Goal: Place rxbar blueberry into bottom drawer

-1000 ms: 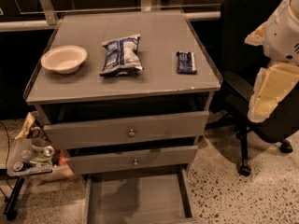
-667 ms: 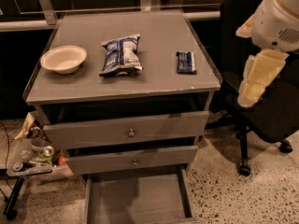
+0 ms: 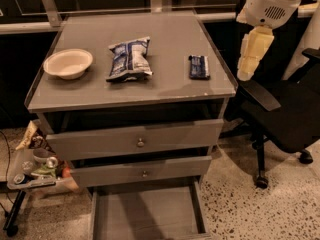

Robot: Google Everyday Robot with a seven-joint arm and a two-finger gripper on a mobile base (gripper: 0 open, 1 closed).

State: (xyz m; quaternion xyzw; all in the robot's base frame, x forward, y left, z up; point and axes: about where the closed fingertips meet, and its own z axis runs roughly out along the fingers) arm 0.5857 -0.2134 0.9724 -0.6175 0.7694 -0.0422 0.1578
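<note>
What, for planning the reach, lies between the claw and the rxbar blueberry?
In the camera view, only bare cabinet top; the claw hangs past its edge near the rxbar blueberry.

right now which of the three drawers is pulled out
The bottom drawer, its tray pulled out over the floor; the two knobbed drawers above show only their fronts. The gripper hangs off the cabinet's right edge.

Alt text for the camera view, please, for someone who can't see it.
A blue bar lies on a grey cabinet, right of a chip bag and a bowl; the bottom drawer is open. The claw hangs beyond the cabinet's right edge.
</note>
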